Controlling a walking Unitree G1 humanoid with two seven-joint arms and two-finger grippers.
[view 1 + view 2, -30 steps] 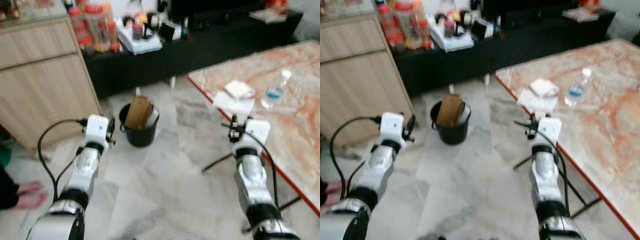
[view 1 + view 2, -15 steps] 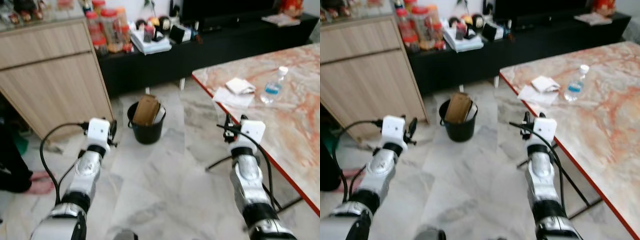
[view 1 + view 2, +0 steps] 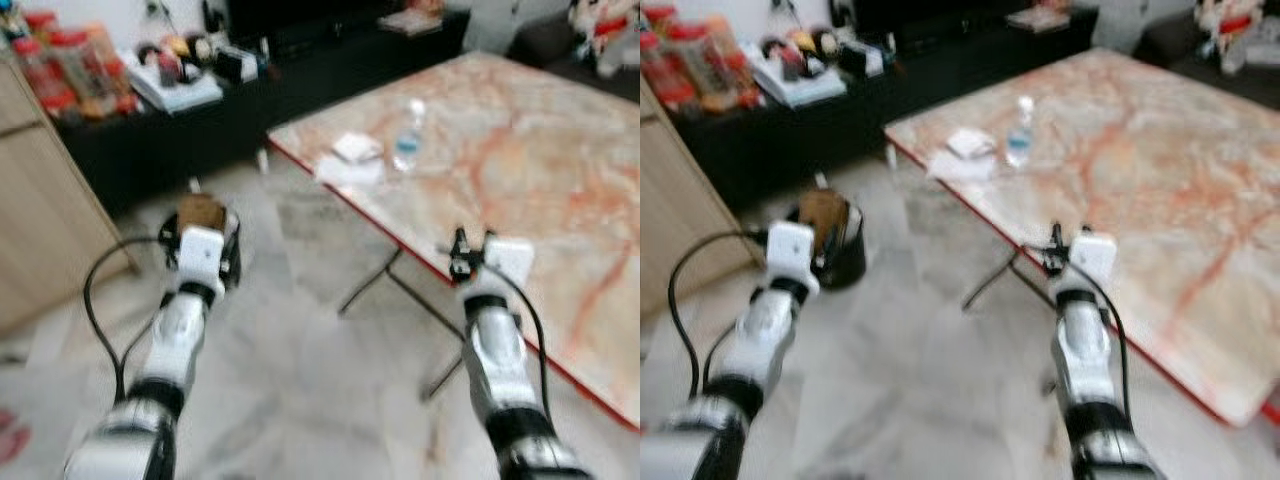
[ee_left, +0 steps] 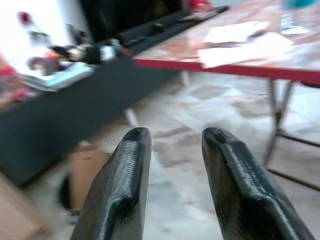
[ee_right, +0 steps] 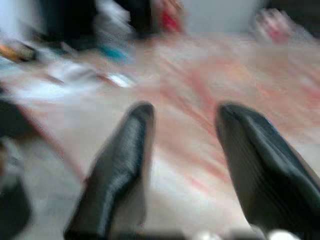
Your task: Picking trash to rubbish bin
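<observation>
A black rubbish bin (image 3: 840, 250) with brown cardboard (image 4: 86, 167) in it stands on the floor at the left. It is partly hidden behind my left wrist. My left gripper (image 4: 176, 135) is open and empty, held in the air facing the bin. On the marble table (image 3: 520, 170) near its far corner lie white crumpled paper (image 3: 350, 150) and a clear plastic bottle (image 3: 405, 143). My right gripper (image 5: 185, 110) is open and empty, level with the table's red front edge and well short of the paper and the bottle.
A low black console (image 3: 300, 60) with jars, books and small items runs along the back wall. A wooden cabinet (image 3: 40, 210) stands at the left. Thin black table legs (image 3: 385, 280) cross the marble floor between my arms.
The camera has swung to the right, so the table now takes up more of the picture and the bin sits behind my left wrist. Both grippers stay open and empty.
</observation>
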